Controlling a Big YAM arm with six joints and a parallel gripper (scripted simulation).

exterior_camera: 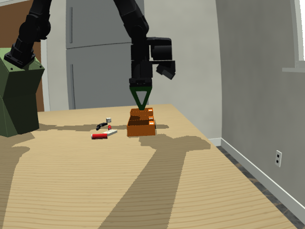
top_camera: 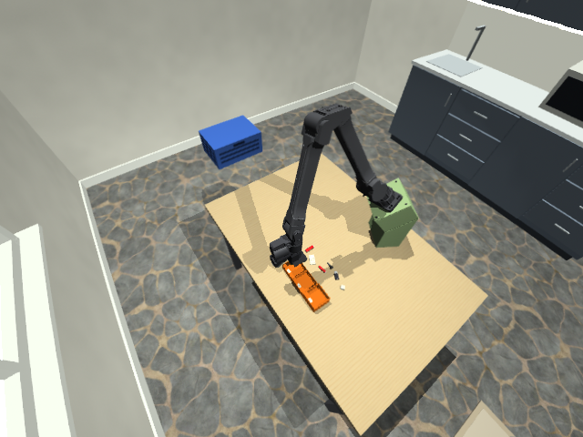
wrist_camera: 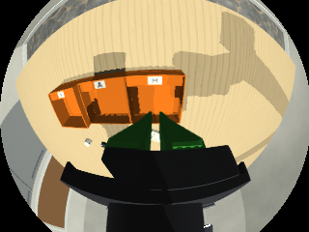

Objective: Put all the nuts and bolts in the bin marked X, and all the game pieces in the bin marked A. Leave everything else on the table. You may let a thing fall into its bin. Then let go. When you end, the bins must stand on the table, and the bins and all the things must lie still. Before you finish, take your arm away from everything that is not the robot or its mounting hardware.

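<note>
A row of three joined orange bins [top_camera: 306,287] stands on the wooden table; it also shows in the exterior view [exterior_camera: 141,122] and in the wrist view [wrist_camera: 123,100]. Their small white labels are too small to read. My gripper [exterior_camera: 141,107] is slightly open, with nothing visible between its green fingers, and its tips hang just over the bin at the end of the row nearest the arm. Beside the bins lie a red cylinder [exterior_camera: 99,136], a flat white piece [exterior_camera: 109,132], a small red piece [exterior_camera: 109,127], a black bolt [exterior_camera: 99,126] and a white die [exterior_camera: 108,119].
The arm's green pedestal [top_camera: 393,218] stands on the table behind the small parts. The bins lie close to the table's left edge. A blue crate [top_camera: 230,141] sits on the floor by the wall, and dark cabinets line the right side of the room.
</note>
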